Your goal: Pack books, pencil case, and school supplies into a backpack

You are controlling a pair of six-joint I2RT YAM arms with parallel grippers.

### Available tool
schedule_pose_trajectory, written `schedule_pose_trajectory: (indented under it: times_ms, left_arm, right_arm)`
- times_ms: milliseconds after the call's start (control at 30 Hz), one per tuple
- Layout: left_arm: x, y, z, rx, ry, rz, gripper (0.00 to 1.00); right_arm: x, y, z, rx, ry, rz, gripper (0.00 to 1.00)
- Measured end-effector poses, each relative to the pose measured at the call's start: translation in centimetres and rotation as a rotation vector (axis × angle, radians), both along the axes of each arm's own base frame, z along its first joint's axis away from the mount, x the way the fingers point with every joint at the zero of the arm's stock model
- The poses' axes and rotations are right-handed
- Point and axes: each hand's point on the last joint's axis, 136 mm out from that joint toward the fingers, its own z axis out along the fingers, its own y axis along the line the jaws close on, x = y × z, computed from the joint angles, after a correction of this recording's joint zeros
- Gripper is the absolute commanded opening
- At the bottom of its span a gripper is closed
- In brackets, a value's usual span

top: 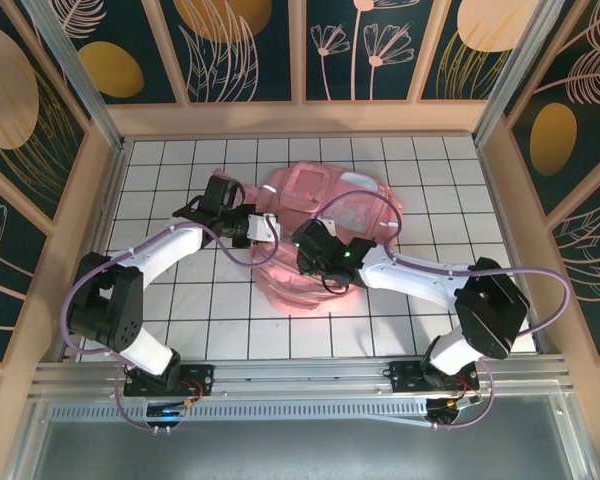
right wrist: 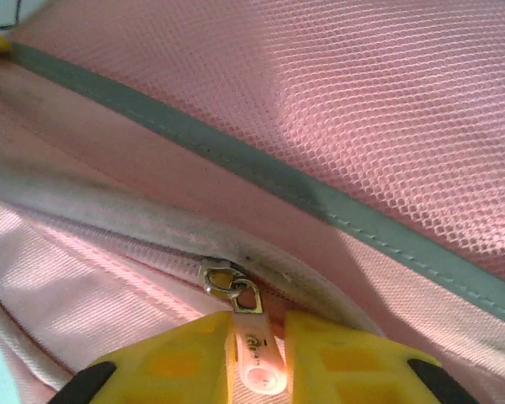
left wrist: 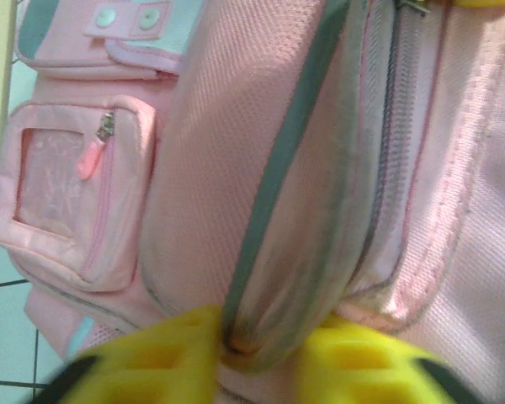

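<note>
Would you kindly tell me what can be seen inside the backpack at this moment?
Nothing inside shows: pink mesh and fabric of the backpack cover its contents, so what is packed cannot be told. On the outside, the right gripper is closing around the zipper pull.

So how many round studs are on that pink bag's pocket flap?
2, side by side on the flap: left stud, right stud. Others may be hidden past the picture's edge.

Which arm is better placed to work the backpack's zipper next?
Right. The right fingers are closing on the pink pull at the zipper, so that arm can likely slide it straight away. The left fingers are open around a fold of the backpack, better suited to bracing.
</note>
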Motion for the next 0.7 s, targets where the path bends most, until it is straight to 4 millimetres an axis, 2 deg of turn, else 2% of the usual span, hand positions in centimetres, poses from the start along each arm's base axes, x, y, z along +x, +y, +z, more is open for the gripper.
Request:
schedule_pose_trajectory:
  times_ms: [133, 300, 600, 700]
  left_arm:
    - [-2.0, -0.8, 0.0, 0.021, 0.037, -0.039, 0.55]
    - [-4.9, -3.6, -0.4, 0.045, 0.066, -0.136, 0.55]
    - [-3.4, -3.7, -2.4, 0.091, 0.075, -0.089, 0.54]
    - [-3.0, -3.7, -2.7, 0.097, 0.080, -0.064, 0.48]
  right_arm:
    - [0.0, 0.5, -0.5, 0.028, 0.007, 0.053, 0.01]
    - [-0.6, 1.3, -0.7, 0.070, 0.005, 0.138, 0.00]
    - [-1.1, 1.4, 0.4, 0.126, -0.019, 0.196, 0.00]
    - [-1.4, 1.2, 0.2, 0.133, -0.016, 0.201, 0.00]
